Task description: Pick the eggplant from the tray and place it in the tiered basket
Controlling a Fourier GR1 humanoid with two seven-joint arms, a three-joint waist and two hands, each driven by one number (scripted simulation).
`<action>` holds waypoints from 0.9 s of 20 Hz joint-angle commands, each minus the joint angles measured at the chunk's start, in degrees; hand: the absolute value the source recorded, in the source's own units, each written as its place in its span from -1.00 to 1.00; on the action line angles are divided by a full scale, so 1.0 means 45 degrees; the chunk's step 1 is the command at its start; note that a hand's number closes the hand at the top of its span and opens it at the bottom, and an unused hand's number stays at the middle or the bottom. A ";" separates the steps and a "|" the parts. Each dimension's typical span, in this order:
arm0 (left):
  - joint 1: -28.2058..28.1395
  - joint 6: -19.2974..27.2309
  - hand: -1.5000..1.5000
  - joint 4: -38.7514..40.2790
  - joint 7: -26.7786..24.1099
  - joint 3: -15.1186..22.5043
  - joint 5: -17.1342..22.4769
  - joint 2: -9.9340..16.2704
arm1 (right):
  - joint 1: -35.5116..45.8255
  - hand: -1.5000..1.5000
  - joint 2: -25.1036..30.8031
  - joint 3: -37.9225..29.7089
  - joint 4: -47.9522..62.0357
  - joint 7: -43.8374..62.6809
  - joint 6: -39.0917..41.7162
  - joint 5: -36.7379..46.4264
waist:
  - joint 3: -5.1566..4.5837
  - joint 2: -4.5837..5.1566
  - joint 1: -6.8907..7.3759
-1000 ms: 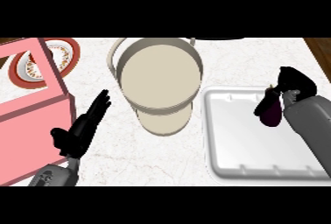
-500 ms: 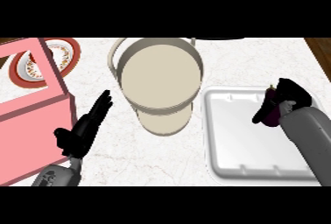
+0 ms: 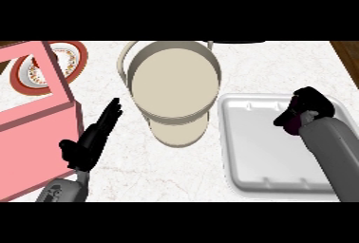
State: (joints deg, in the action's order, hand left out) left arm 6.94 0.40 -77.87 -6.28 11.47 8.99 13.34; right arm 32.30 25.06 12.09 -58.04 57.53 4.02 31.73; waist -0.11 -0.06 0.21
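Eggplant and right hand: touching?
Touching. The head view shows the right hand with fingers curled round the dark purple eggplant, over the white tray.

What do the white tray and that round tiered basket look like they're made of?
The tray looks like white moulded plastic or foam: smooth matte surface, rounded raised rim, small notches along its near edge. The tiered basket looks like matte beige painted metal or plastic: thin upright walls, flat plain floors, a slim hoop handle. Neither can be settled by look alone.
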 commanded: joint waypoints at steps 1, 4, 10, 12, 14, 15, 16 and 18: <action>0.0203 -0.0504 0.00 0.0324 0.0052 -0.0442 0.0062 0.0156 | -0.0486 1.00 -0.0124 -0.0192 -0.0184 -0.1255 -0.1066 0.0685 | 0.0025 0.0020 -0.0024; -0.0276 0.0242 0.00 -0.1032 0.1024 0.0297 -0.0423 -0.0633 | 0.0080 1.00 -0.0164 -0.0511 0.1041 -0.2027 -0.1360 0.1225 | 0.0030 0.0023 0.0054; 0.0230 -0.0681 0.00 0.1555 -0.1063 -0.0824 -0.0648 -0.0698 | 0.0859 1.00 -0.0933 -0.0934 0.2004 -0.2214 -0.1508 0.2229 | 0.0023 0.0047 0.0035; -0.0524 -0.0506 0.00 -0.0585 0.0239 -0.0621 -0.0371 -0.0405 | 0.0030 1.00 -0.0190 -0.0410 0.0364 -0.3474 -0.0405 0.1774 | 0.0029 -0.0007 0.0062; -0.0008 -0.0610 0.00 0.0331 -0.0235 -0.0499 -0.0503 -0.0560 | -0.0023 1.00 0.0807 0.0352 0.0257 -0.6959 0.0784 0.1396 | 0.0046 0.0092 0.0042; 0.0176 -0.0473 0.00 0.0206 0.0057 -0.0651 -0.0507 -0.0427 | 0.0072 1.00 0.1037 0.0759 -0.0140 -0.8086 0.1184 0.1389 | 0.0060 0.0066 0.0076; -0.0037 -0.0574 0.00 0.0233 -0.0107 -0.0474 -0.0592 -0.0449 | 0.0405 1.00 0.1440 0.1116 -0.0347 -0.9076 0.1823 0.1398 | 0.0057 0.0080 0.0247; 0.0049 -0.0452 0.00 0.0241 -0.0123 -0.0405 -0.0653 -0.0616 | 0.0216 1.00 0.2280 0.1580 -0.0630 -1.1432 0.2208 0.1392 | 0.0068 0.0112 0.0140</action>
State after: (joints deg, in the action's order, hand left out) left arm 7.07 -1.84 -76.92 -6.64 9.26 6.43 10.99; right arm 33.23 29.79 15.44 -58.55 22.76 8.83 38.54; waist 0.13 0.26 0.78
